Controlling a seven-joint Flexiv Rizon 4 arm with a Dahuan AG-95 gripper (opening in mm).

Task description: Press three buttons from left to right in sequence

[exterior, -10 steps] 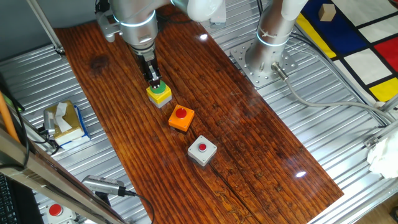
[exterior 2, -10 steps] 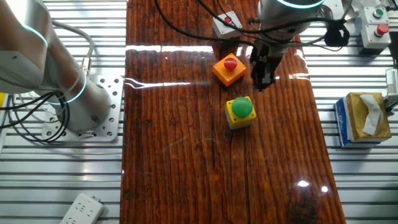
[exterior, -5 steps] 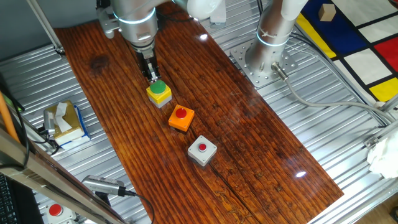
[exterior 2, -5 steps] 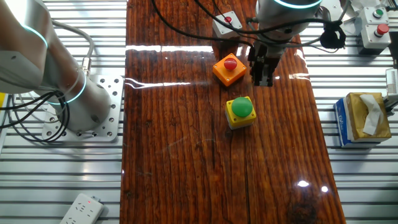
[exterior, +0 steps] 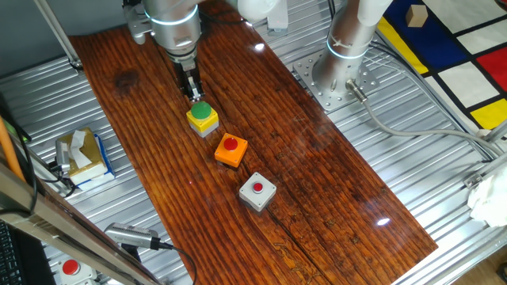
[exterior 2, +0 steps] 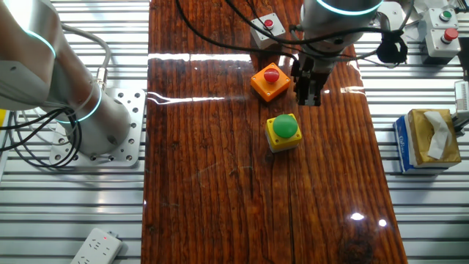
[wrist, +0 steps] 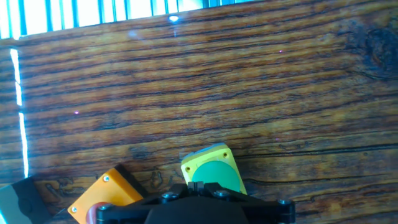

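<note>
Three button boxes stand in a diagonal row on the wooden table (exterior: 317, 182): a yellow box with green cap (exterior: 203, 117), an orange box with red cap (exterior: 230, 150) and a grey box with red cap (exterior: 257, 191). My gripper (exterior: 194, 96) hangs just above and behind the green cap, not touching it. In the other fixed view the gripper (exterior 2: 308, 99) is above the yellow box (exterior 2: 283, 130), beside the orange box (exterior 2: 270, 81); the grey box (exterior 2: 266, 28) lies beyond. The hand view shows the green cap (wrist: 214, 175) below my fingertips (wrist: 194, 186), which are pressed together and empty.
A tissue box (exterior: 79, 154) sits on the metal bench left of the table. A second arm's base (exterior: 341, 71) stands at the far right. Whitish button boxes (exterior 2: 440, 29) and a power strip (exterior 2: 95, 246) lie off the table.
My gripper has closed and has barely moved. The boxes have not moved.
</note>
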